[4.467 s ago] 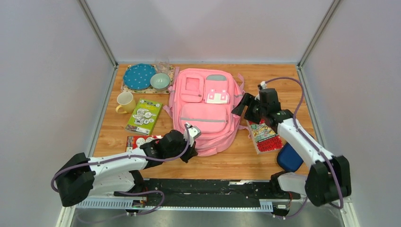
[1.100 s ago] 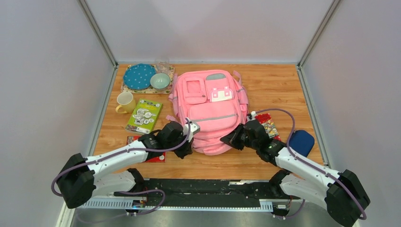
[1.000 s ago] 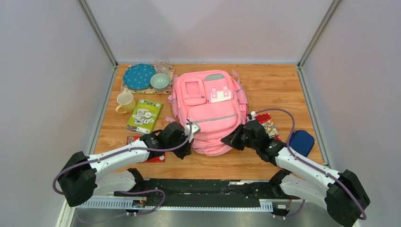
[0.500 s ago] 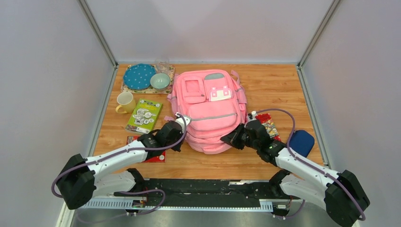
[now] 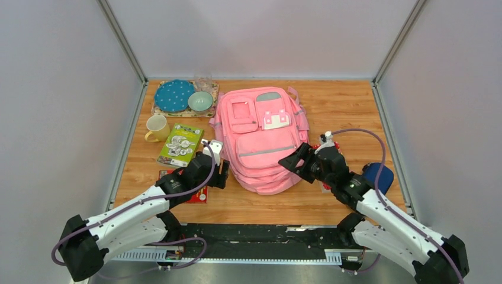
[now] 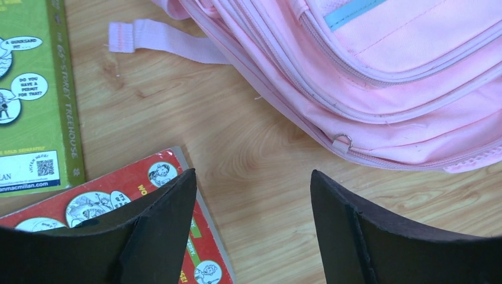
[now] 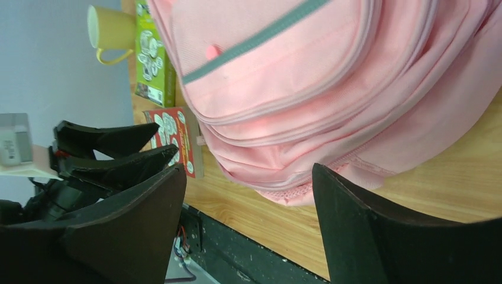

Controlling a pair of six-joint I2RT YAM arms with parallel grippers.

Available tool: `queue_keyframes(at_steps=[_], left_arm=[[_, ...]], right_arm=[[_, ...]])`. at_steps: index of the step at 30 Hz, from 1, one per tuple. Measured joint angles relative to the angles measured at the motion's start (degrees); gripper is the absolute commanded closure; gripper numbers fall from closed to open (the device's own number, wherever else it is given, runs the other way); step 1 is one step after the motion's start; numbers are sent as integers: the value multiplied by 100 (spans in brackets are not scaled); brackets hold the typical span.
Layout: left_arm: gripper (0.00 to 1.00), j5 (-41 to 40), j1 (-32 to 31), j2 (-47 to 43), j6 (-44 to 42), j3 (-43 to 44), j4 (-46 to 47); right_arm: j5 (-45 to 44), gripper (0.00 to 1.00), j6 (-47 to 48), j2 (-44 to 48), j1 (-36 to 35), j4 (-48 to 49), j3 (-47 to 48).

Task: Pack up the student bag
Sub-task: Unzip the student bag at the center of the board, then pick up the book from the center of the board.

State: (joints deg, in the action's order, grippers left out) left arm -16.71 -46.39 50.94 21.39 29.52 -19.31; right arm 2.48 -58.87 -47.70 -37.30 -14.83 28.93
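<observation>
The pink student bag (image 5: 260, 139) lies flat on the wooden table, front up, with its bottom edge toward the arms. My left gripper (image 5: 221, 173) hovers open just off the bag's lower left corner. In the left wrist view my open left gripper (image 6: 251, 173) frames bare wood, with the student bag (image 6: 385, 71) up to the right and a loose strap (image 6: 166, 41) beside it. My right gripper (image 5: 291, 162) stands open at the bag's lower right corner. In the right wrist view my open right gripper (image 7: 248, 167) holds nothing, and the student bag (image 7: 308, 89) fills the space beyond it.
A green book (image 5: 180, 145) and a red book (image 5: 177, 177) lie left of the bag, the red one partly under my left arm. A yellow mug (image 5: 157, 128), a blue plate (image 5: 174, 96) and a bowl (image 5: 200, 102) sit at the back left. A dark blue case (image 5: 379, 174) lies right.
Both grippers were shut at the bag's lower corners; both have now opened and drawn back from the fabric. The left moved left, the right lifted slightly right.
</observation>
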Motion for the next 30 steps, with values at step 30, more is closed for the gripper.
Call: queue_keyframes(at_steps=[30], left_arm=[[12, -280, 4, -1475, 645, 111, -1508]], right_arm=[[-647, 11, 772, 1342, 37, -2959, 949]])
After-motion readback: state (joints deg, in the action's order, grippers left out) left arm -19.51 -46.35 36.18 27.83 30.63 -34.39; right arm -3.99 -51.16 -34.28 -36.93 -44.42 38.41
